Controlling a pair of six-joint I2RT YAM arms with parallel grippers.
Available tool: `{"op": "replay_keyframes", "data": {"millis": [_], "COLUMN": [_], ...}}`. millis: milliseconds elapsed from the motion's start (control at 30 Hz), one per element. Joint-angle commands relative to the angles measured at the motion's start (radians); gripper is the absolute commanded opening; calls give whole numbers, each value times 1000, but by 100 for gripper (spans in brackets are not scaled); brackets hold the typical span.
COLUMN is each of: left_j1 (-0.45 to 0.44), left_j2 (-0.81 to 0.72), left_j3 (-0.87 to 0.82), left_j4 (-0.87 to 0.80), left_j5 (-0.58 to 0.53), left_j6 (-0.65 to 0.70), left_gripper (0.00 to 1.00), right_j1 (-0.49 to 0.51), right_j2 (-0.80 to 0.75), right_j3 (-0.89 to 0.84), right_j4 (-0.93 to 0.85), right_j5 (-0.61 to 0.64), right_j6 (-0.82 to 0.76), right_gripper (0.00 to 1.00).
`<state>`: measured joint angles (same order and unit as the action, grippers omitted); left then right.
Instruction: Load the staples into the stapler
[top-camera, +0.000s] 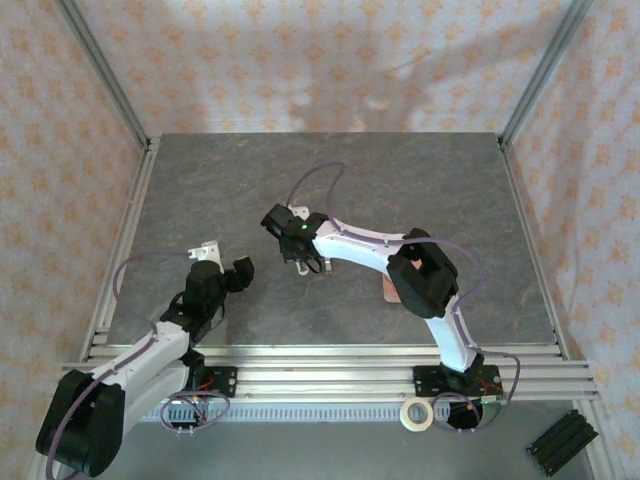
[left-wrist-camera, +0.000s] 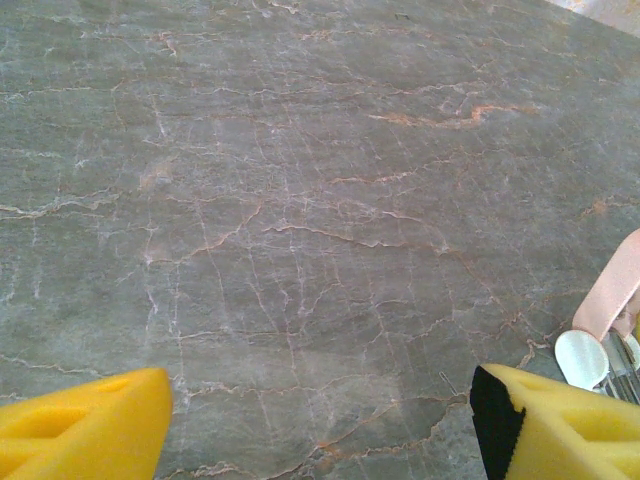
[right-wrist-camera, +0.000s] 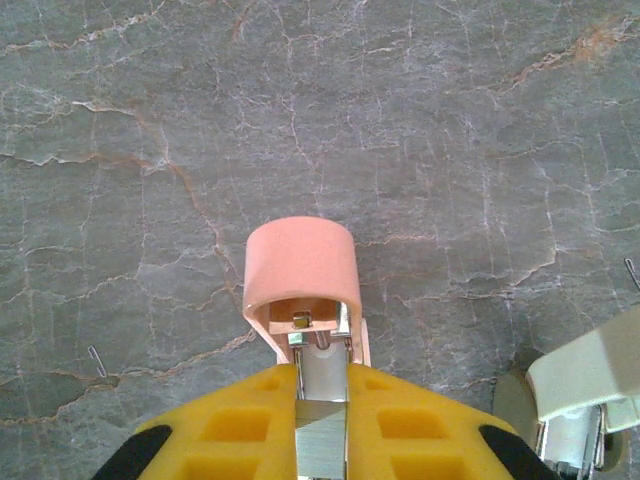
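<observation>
1. The right gripper (right-wrist-camera: 322, 372) is nearest. Its yellow pads (right-wrist-camera: 230, 425) are pressed together on a bright metal bar (right-wrist-camera: 322, 440) that fills the slot between them.
2. That bar runs straight into the small pink stapler (right-wrist-camera: 300, 262), which sits just past the fingertips, near the middle of the table (right-wrist-camera: 450, 140). Its pink cover arches over exposed metal parts. I cannot tell whether the bar is a strip of staples or the stapler's own rail.
3. One loose staple (right-wrist-camera: 97, 361) lies on the table left of the stapler, and another staple (right-wrist-camera: 632, 273) lies at the right, both apart from it.
4. A pale, part-metal piece (right-wrist-camera: 590, 375) lies near the stapler on its right. I cannot identify it.
5. The left gripper (left-wrist-camera: 320, 400) has its jaws wide apart and holds nothing, over bare table towards the near left corner. At the right of its view are a pink band (left-wrist-camera: 618, 290), a silver oval (left-wrist-camera: 581, 358) and short grey bars (left-wrist-camera: 622, 365), possibly staple strips but too cropped to say.
6. My judgement is that loading is partway. The stapler looks open and the right gripper is lined up with it, but no strip is visibly seated and the cover still needs closing.
</observation>
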<state>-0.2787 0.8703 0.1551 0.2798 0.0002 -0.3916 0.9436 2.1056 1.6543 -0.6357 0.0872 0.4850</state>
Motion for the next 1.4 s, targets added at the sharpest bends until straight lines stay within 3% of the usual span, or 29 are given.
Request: {"op": "replay_keyframes", "data": {"millis": [0, 1367], "left_j1": [9, 8], "left_j2": [2, 25], "left_j3": [17, 29], "left_j4": [2, 17], "left_j5": [2, 9], "left_j6": [22, 28], "left_gripper": [79, 78], "right_j1": [-1, -1], "right_j2": [7, -24], "right_j3": [-9, -69], "right_j4": [-12, 50], "right_j5": [22, -1], "right_j6": [-5, 15], "right_gripper": [16, 15]}}
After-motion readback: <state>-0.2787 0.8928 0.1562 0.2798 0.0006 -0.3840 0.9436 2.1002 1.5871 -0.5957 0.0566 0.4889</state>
